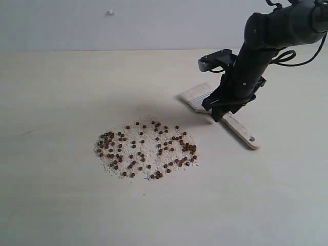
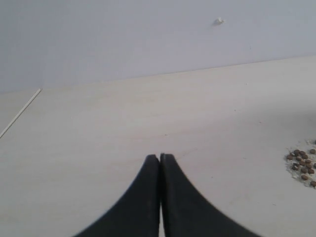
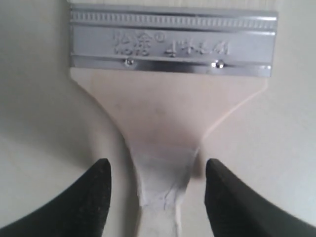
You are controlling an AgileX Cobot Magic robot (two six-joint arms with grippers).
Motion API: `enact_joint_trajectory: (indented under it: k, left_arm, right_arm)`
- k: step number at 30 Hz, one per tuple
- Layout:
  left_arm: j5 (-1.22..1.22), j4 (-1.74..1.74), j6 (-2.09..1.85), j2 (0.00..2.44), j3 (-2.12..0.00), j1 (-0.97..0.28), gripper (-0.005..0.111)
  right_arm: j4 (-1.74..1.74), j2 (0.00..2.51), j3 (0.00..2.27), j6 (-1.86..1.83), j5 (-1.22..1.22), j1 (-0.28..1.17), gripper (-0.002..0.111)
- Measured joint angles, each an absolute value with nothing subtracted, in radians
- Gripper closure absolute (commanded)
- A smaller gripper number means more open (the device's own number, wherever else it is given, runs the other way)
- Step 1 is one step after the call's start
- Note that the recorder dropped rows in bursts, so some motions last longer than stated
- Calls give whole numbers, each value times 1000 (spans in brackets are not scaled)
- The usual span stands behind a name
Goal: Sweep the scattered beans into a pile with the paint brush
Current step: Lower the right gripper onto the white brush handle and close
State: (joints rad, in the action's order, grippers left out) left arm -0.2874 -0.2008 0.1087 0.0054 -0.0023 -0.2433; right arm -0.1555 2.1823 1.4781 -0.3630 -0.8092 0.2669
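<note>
The right gripper (image 3: 157, 173) straddles the brush (image 3: 168, 113) at its neck, its 2 fingers spread with a gap on each side. Bare table (image 1: 56, 92) rings the beans (image 1: 146, 149), with an open strip between them and the brush. Ahead of the left gripper (image 2: 159, 157), fingers pressed together, lies mostly bare table.

this looks like a robotics lab or test bench. a wide, pale counter (image 1: 61, 205) runs back to a plain greyish wall (image 1: 154, 20) marked by one small white fleck (image 1: 110, 12). a black jointed robot arm (image 1: 266, 36) reaches down over the counter. on the surface lie a round patch of beans (image 1: 146, 148) in whitish crumbs and a paint brush (image 1: 197, 96) lying flat, props more than household clutter.
</note>
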Motion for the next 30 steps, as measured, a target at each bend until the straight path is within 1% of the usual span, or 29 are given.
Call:
enact_joint_trajectory:
  k: [25,27,30]
  left_arm:
    - [-287,-201,109,5,-2,-243,107]
    - [-287,-201,109,5,-2,-243,107]
    - [-287,-201,109,5,-2,-243,107]
  right_arm:
    - [-126,2195,1478,-363,-825,267,55]
    - [-122,2195,1478,-363,-825,267,61]
    - [-117,2195,1478,-358,-825,267,80]
